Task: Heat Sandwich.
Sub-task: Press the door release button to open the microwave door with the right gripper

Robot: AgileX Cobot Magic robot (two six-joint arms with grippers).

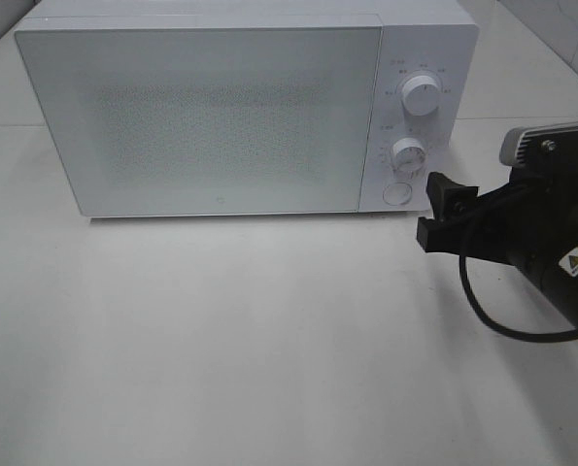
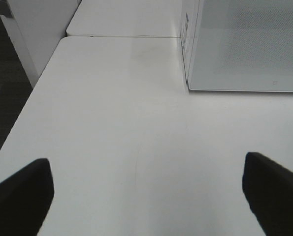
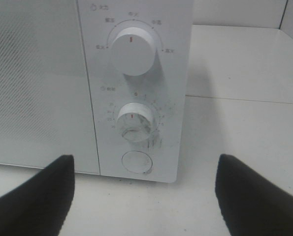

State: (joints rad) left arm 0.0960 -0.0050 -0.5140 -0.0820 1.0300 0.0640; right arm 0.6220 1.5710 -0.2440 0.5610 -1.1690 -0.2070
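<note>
— Where's the sandwich? We can't find it in any view.

— Nor can we say it's inside. The microwave (image 1: 221, 107) stands at the far side of the counter (image 1: 269, 340) with its door (image 3: 33, 83) shut and frosted. That's our first risk: if we turn a knob on a guess, we may run it empty.

— And the jaws?

— Both pairs stand wide and hold nothing. The left jaws hang over bare counter, near and left of the microwave. The right jaws sit in front of the control panel, level with the button (image 3: 137, 162).

— So that panel is where it could go wrong.

— We think so. The button lies just under the lower knob (image 3: 135, 121). With jaws this wide, a push meant for one could catch the other and move the timer. A hard push could also shove the whole box back, since nothing braces it.

— And if the door pops?

— It would swing out toward the near side. The left jaws look clear of it, but we can't judge that surely from here.
</note>
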